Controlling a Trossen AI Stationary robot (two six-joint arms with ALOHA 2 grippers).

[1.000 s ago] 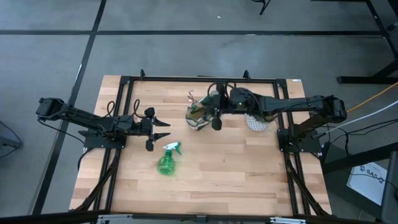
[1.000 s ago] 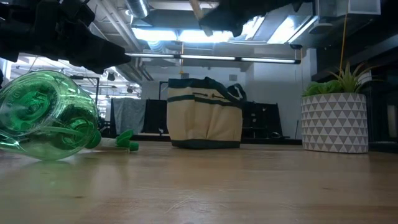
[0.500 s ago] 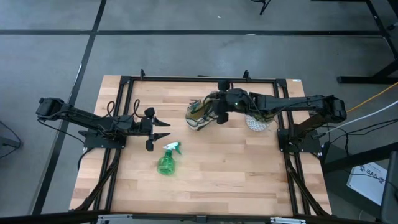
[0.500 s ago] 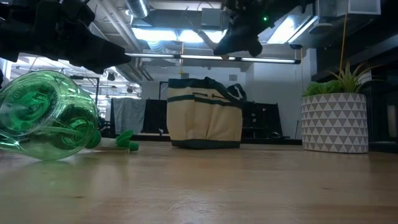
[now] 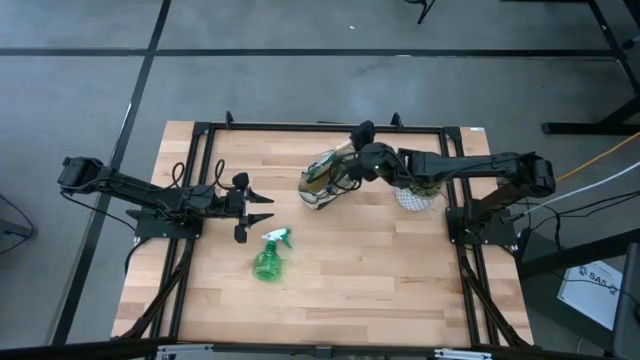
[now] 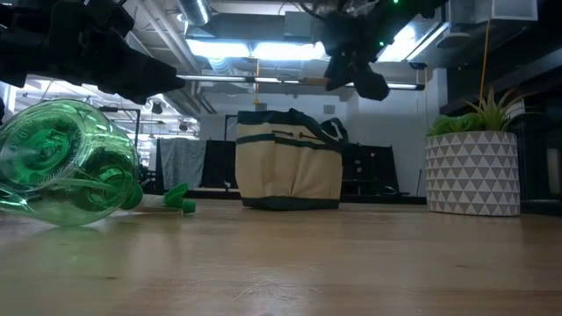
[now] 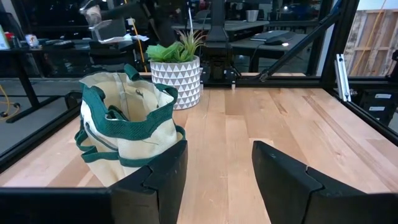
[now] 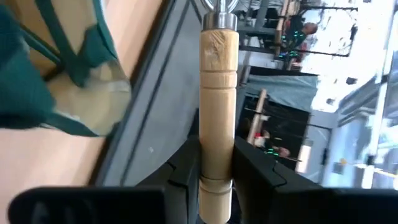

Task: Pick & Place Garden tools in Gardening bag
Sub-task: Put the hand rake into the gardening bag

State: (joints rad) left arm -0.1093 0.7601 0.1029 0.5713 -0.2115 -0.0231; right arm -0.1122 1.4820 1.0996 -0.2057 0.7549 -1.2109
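Note:
The beige gardening bag (image 5: pixel 323 180) with green trim stands on its base at the table's far middle; it also shows in the low view (image 6: pixel 288 162) and the left wrist view (image 7: pixel 124 127). My right gripper (image 5: pixel 358 140) is above the bag's far right side, shut on a wooden-handled tool (image 8: pixel 217 93). Its silver head (image 7: pixel 109 30) has curved prongs, like a small hand rake. The green spray bottle (image 5: pixel 268 258) lies on its side near the table's middle. My left gripper (image 5: pixel 262 210) is open and empty, just left of the bottle's nozzle. The shears and the other wooden-handled tool are not in view. My right gripper pinches the tool's wooden handle (image 8: pixel 217 158) between its two fingers (image 8: pixel 186 171), close to the handle's free end. The handle runs out ahead along the fingers to the metal ferrule (image 8: pixel 219 18). The tool is lifted clear, above the bag's mouth (image 8: pixel 56 87).
A leafy plant in a white patterned pot (image 5: pixel 415 195) stands right of the bag, under my right arm. A black frame (image 5: pixel 200 140) runs along the table's left, far and right sides. Bare wood (image 5: pixel 380 280) lies in the near half.
My right gripper has turned about over the bag, its fingers swinging toward the table's far edge with the wooden-handled tool still held. The bag and the spray bottle have stayed where they were.

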